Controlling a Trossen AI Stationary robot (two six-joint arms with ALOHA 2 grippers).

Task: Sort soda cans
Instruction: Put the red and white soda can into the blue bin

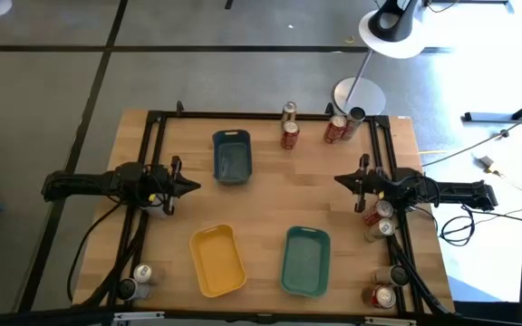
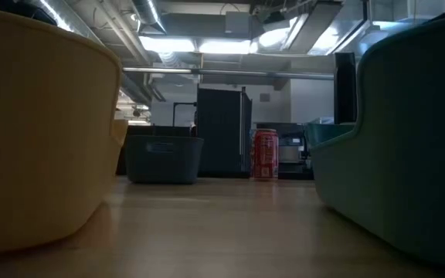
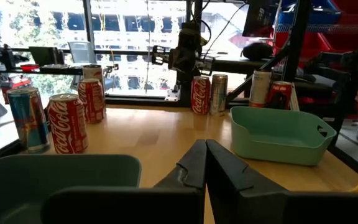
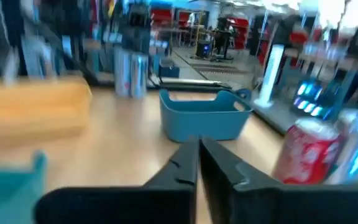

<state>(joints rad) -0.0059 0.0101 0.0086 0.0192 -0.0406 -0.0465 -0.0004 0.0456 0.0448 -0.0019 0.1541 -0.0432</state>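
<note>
Both arms hover apart over the tabletop [image 1: 261, 204], left end effector [image 1: 191, 186] and right end effector [image 1: 340, 180] pinched narrow, holding nothing. Soda cans [image 1: 290, 136] stand along the far edge and both near corners.

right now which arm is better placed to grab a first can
Right, probably. The right gripper hovers shut beside a cluster of cans along its table edge. The left gripper, also shut, has only a few cans, under its wrist and at its near corner.
</note>
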